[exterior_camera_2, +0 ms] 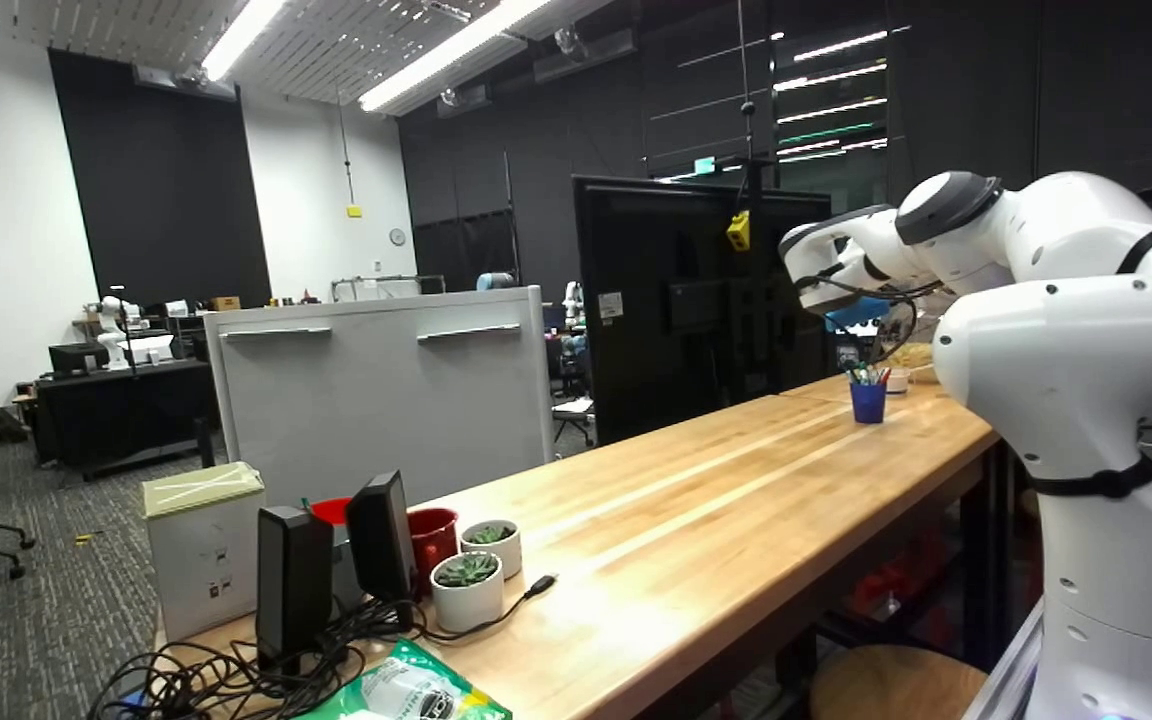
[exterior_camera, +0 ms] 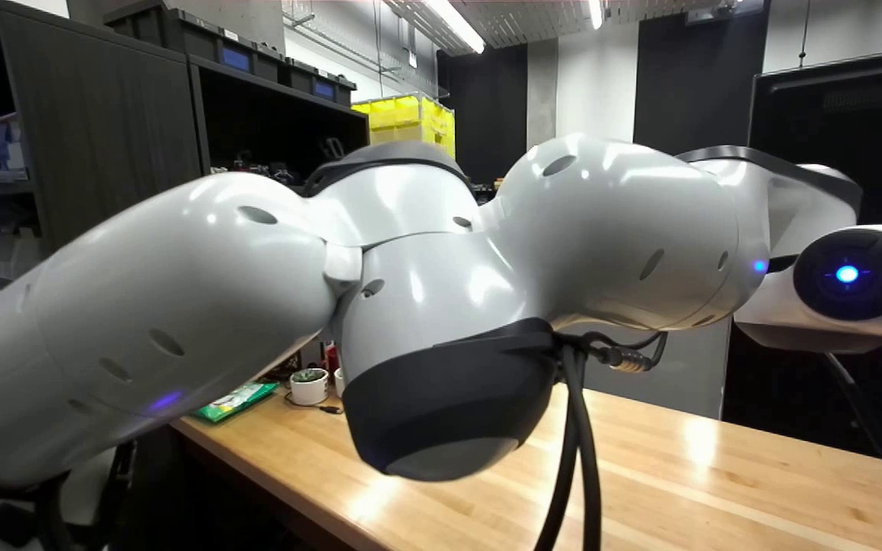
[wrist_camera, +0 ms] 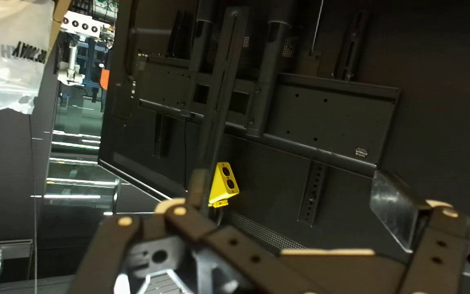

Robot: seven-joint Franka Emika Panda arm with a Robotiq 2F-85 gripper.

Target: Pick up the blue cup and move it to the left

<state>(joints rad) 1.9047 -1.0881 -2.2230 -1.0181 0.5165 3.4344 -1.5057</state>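
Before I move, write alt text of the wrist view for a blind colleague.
Open, empty jaws face a large black panel and its mounting bracket; a yellow two-socket box is seen through their gap. Lettered translucent plastic fills the upper left corner.

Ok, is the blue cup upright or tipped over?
Upright: in an exterior view, the blue cup stands on the wooden table, with pen-like sticks poking up from its top.
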